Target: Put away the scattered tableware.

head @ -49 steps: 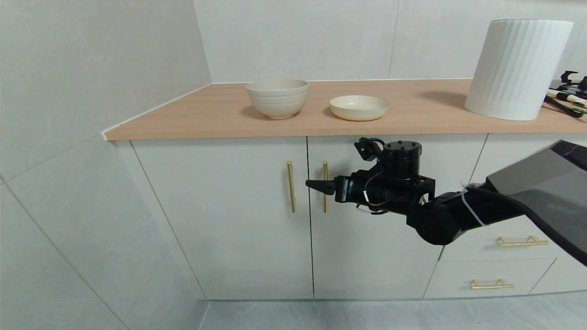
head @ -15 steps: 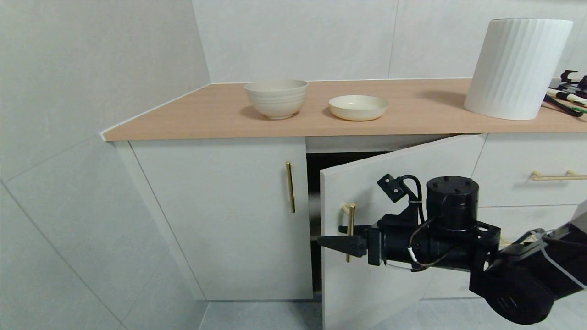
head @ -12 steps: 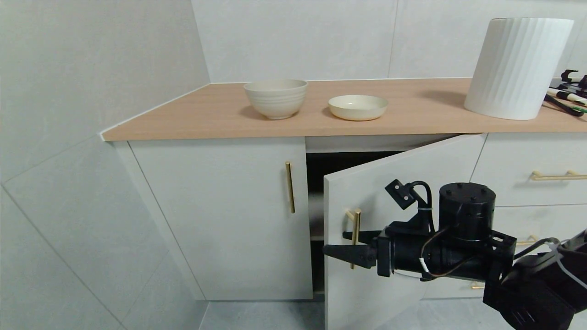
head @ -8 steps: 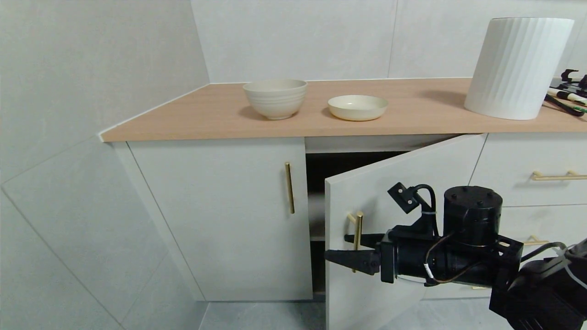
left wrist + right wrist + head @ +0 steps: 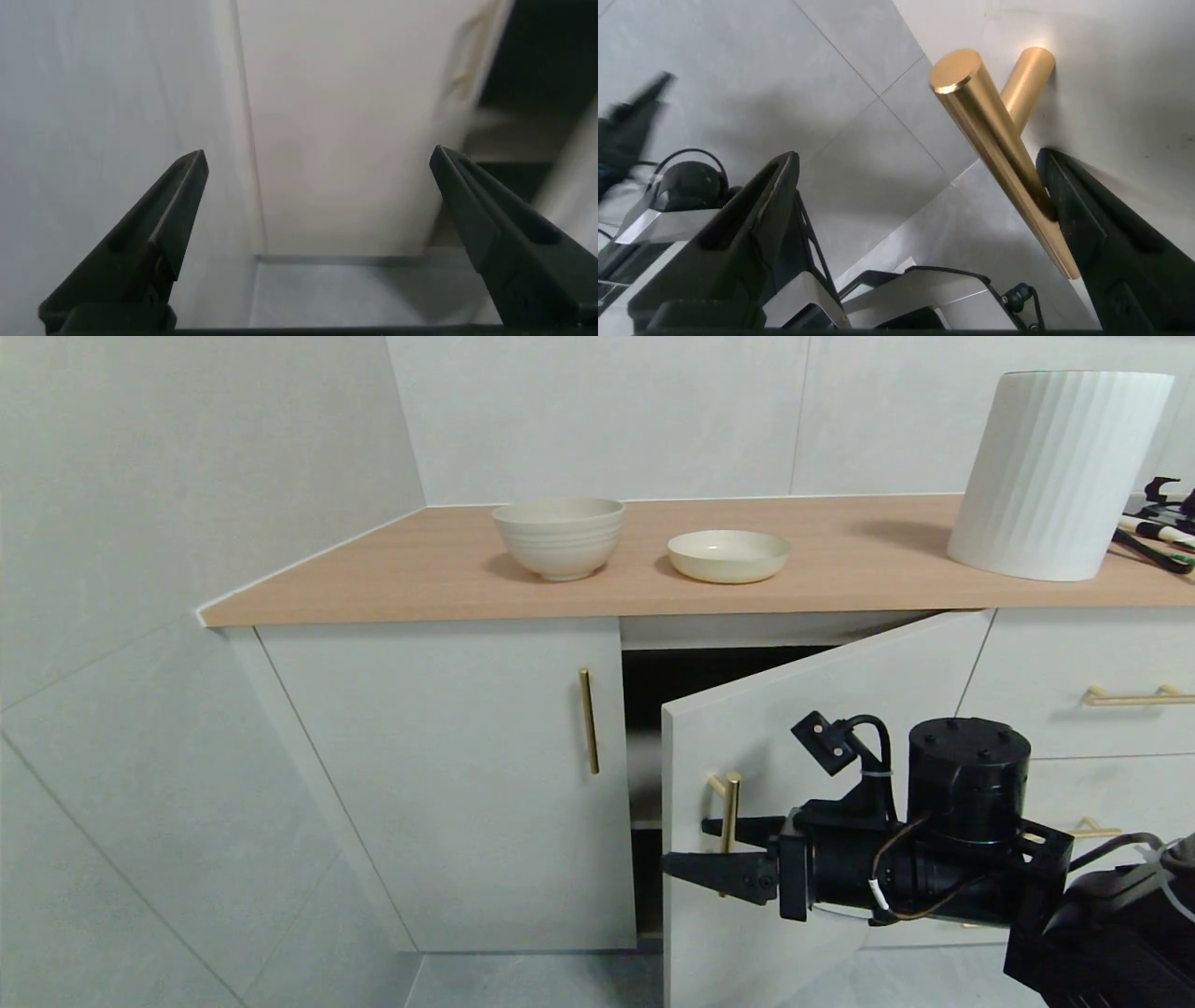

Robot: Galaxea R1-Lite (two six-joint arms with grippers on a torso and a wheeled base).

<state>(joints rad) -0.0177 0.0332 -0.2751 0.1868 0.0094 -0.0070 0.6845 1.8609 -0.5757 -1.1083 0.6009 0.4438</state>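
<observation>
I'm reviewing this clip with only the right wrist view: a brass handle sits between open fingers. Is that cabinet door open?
Observer: Yes. In the head view the right-hand cabinet door stands partly open, with the right gripper straddling its handle.
Operator: Any tableware inside?
Observer: None that I can see, but the opening is dark. The deep bowl and the shallow dish sit apart on the countertop.
Operator: And the left arm?
Observer: The left gripper is open and empty, facing the closed left door.
</observation>
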